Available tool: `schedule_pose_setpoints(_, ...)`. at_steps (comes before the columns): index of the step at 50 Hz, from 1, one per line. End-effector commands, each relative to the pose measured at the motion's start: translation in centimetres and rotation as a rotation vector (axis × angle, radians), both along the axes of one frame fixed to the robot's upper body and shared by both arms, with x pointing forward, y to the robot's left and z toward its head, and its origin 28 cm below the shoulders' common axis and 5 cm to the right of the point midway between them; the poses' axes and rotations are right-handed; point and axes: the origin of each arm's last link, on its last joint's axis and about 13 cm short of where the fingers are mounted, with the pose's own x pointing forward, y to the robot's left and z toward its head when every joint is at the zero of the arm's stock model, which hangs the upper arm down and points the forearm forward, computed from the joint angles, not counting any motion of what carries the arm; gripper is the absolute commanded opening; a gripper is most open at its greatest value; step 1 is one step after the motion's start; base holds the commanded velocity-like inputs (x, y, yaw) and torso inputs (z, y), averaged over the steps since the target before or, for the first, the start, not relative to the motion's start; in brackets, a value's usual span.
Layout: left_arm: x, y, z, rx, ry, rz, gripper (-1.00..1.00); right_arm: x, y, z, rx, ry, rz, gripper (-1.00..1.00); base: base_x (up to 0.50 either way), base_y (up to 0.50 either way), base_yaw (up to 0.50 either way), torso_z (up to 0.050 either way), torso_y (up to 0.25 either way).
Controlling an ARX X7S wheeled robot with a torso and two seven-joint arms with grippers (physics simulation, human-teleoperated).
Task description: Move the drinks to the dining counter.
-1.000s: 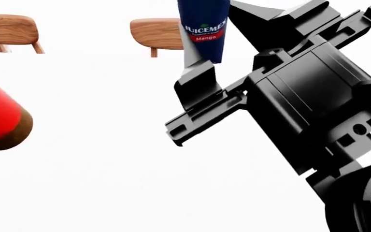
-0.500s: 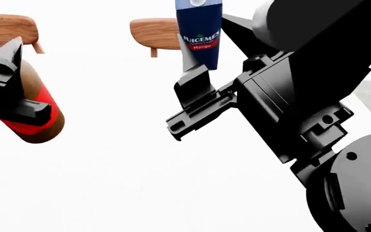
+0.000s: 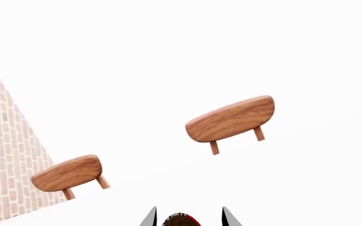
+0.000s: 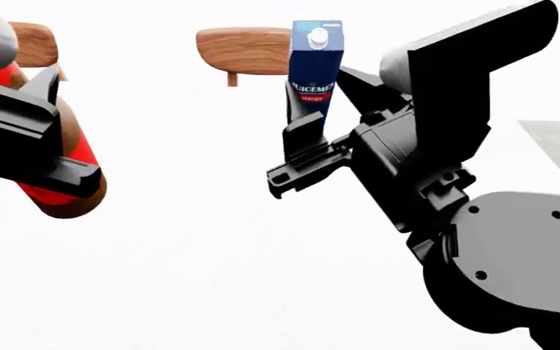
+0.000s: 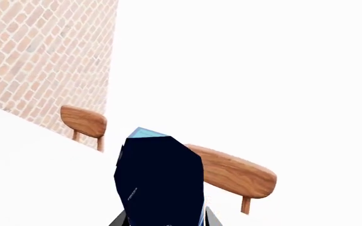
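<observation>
The right gripper (image 4: pixel 311 149) clamps the small dark-blue Mango juice carton (image 4: pixel 313 69) upright over the wide white dining counter (image 4: pixel 192 240), apparently for setting down. At left, the left gripper (image 4: pixel 29 142) grips the tall brown red-labelled bottle (image 4: pixel 61 164), tilted, near wooden chairs (image 4: pixel 243 49).

You are in the dining area of a home kitchen, drawn as a simulation. A wide plain white counter (image 4: pixel 212 240) fills your head view. Beyond its far edge stand two wooden chairs (image 3: pixel 230 119), side by side, curved backrests rising above the top. Behind the chairs, a brick wall (image 5: pixel 49 56) in pale red and tan rises to one side. Everything else past the counter is blank white.
</observation>
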Motion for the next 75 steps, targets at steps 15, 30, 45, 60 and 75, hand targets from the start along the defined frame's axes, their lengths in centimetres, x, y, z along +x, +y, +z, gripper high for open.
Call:
schedule_pose_setpoints(15,-0.1,0.1,0.0,-0.01,-0.002,0.003,-1.0,1.7,-0.1,-3.1,0.012,0.136,-0.027,-1.0,0.0,0.0,0.0,0.001,0.001)
schedule_pose_setpoints(30,0.0,0.1,-0.2,-0.01,0.002,0.0,-1.0,2.2,-0.1,-4.0,0.016,0.187,-0.034,-1.0,0.0,0.0,0.0,0.0,0.0)
schedule_pose_setpoints(45,0.0,0.1,-0.1,-0.01,0.0,0.001,-1.0,2.4,-0.3,-4.5,0.026,0.254,-0.044,-1.0,0.0,0.0,0.0,0.0,0.001)
schedule_pose_setpoints(60,0.0,0.1,-0.3,-0.009,0.005,-0.001,-1.0,2.5,-0.4,-5.5,0.004,0.307,-0.048,-1.0,0.0,0.0,0.0,0.001,0.0)
schedule_pose_setpoints(75,0.0,0.1,-0.4,-0.01,0.006,-0.001,-1.0,2.5,-0.4,-5.9,0.008,0.325,-0.05,-1.0,0.0,0.0,0.0,0.0,0.001)
